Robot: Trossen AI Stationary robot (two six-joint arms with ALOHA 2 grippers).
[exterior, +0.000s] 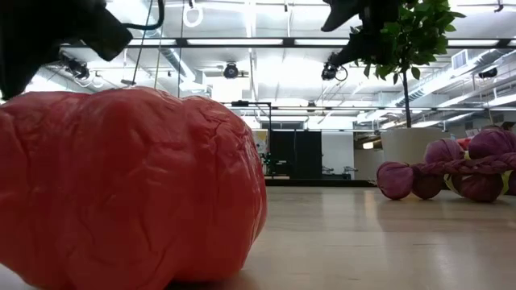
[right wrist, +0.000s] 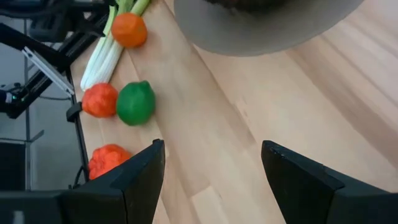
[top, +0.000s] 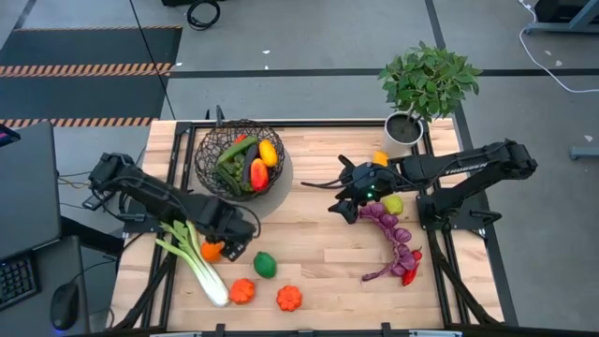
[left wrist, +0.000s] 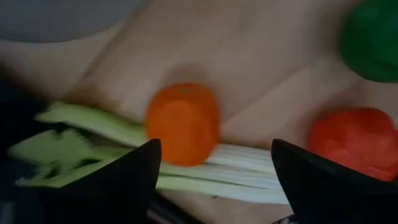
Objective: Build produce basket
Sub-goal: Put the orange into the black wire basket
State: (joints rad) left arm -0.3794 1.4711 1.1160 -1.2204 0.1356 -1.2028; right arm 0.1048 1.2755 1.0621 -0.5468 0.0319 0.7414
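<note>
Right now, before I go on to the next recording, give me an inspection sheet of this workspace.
Surface: wooden table, flat.
Job's things: wire basket holds several vegetables; leek, small orange, lime, two orange-red pieces, string of purple onions lie outside.
Clutter: potted plant at the far right corner.
Grippers: left gripper open over the small orange and leek; right gripper open, empty, above the table by the onions.
Cables: black cable on the floor.
Surroundings: hazard-striped floor mat, keyboard.

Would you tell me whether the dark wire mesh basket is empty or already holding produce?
Partly filled: the dark wire mesh basket holds green, red and yellow produce.
</note>
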